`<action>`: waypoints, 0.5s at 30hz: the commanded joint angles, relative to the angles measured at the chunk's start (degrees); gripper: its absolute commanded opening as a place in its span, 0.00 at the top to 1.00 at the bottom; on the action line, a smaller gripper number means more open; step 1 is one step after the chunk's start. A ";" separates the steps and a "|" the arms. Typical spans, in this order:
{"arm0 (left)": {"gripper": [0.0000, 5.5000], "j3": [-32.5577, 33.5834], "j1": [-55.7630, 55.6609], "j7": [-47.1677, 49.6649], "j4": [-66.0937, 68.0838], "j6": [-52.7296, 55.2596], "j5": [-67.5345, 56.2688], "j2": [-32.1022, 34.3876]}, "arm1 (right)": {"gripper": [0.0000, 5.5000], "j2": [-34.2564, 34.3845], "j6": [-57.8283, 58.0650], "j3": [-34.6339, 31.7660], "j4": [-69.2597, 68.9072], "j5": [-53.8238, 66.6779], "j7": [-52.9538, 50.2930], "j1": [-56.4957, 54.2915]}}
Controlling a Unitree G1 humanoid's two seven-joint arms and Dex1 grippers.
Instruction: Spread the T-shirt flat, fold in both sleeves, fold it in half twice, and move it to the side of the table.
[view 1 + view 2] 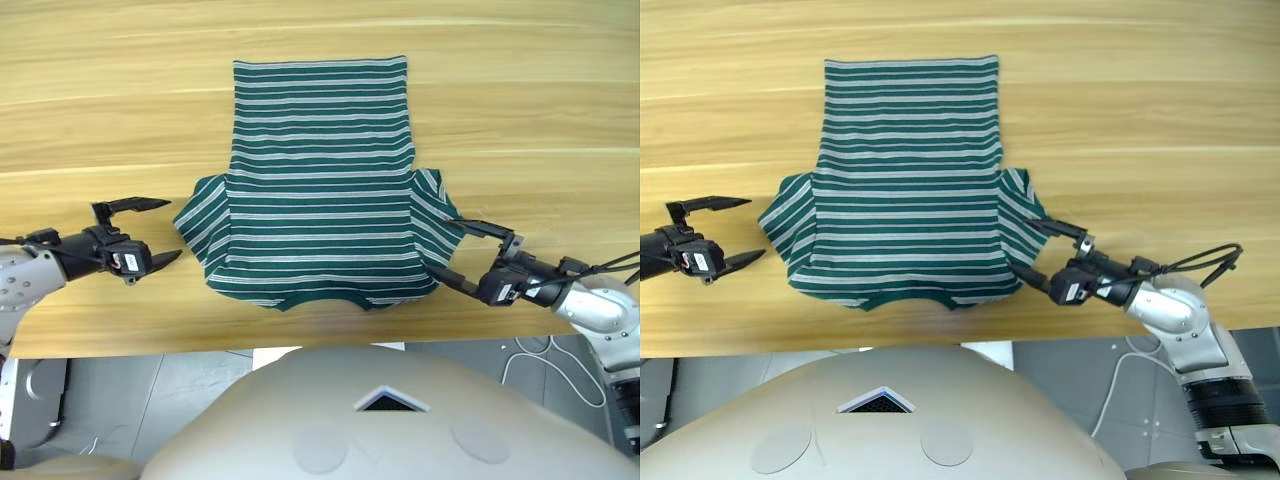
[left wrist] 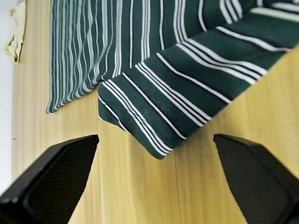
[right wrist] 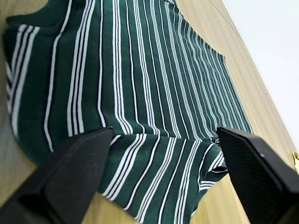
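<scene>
a: left gripper (image 1: 172, 228) is wide open, just short of the left sleeve (image 1: 200, 215). risk?
b: it may close on air, or pinch the body layer too and drag the shirt (image 1: 320, 150), which lies flat mid table (image 1: 100, 100).
a: and the right gripper (image 1: 443, 245)?
b: wide too, at the right sleeve (image 1: 435, 198). a shallow bite could slip and leave the fold crooked.

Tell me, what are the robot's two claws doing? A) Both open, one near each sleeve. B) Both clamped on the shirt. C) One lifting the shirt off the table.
A: the left gripper and the right gripper both have their fingers spread wide, and the shirt lies flat on the table.
</scene>
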 commanded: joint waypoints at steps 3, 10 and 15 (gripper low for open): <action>0.17 -1.33 -4.41 1.74 0.62 4.10 8.97 0.21 | 0.25 -0.27 0.58 -0.95 -0.74 -0.54 -0.02 0.04; 0.36 -4.53 -8.81 1.43 0.58 5.74 11.96 -1.29 | 0.25 -0.09 0.40 -0.91 -0.59 -0.82 -0.05 -0.02; 0.50 -6.51 -10.07 0.19 -1.14 6.91 11.24 -2.17 | 0.25 -0.34 0.26 -0.99 -0.69 -0.41 0.20 0.02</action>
